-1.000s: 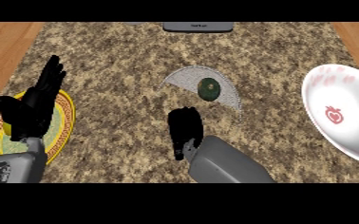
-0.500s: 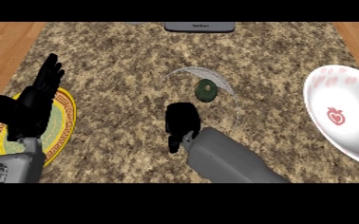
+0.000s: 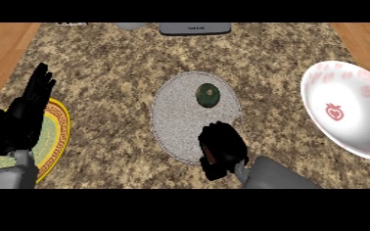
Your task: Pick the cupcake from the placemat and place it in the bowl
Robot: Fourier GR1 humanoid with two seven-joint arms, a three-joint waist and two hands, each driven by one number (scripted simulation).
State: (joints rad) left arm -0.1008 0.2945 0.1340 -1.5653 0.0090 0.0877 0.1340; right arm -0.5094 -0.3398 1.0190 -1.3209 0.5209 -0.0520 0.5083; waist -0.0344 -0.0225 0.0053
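Note:
A small dark green cupcake (image 3: 208, 94) sits on the upper right part of a round grey placemat (image 3: 177, 120) in the middle of the counter. My right hand (image 3: 221, 147) hovers over the placemat's lower right edge, below the cupcake and apart from it, with its fingers curled and nothing in them. A white bowl (image 3: 339, 105) with a red fruit print stands at the right edge. At the left edge my left hand (image 3: 27, 110) rests open with fingers up.
A yellow-rimmed green plate (image 3: 52, 137) lies at the left, partly under my left hand. A grey appliance base (image 3: 195, 28) and a pale object (image 3: 130, 25) stand at the counter's far edge. Wooden strips (image 3: 16, 39) flank the speckled counter.
The view has shifted, so the whole placemat now shows as a round disc. My right hand has moved right and stands below the cupcake. The left hand stays resting.

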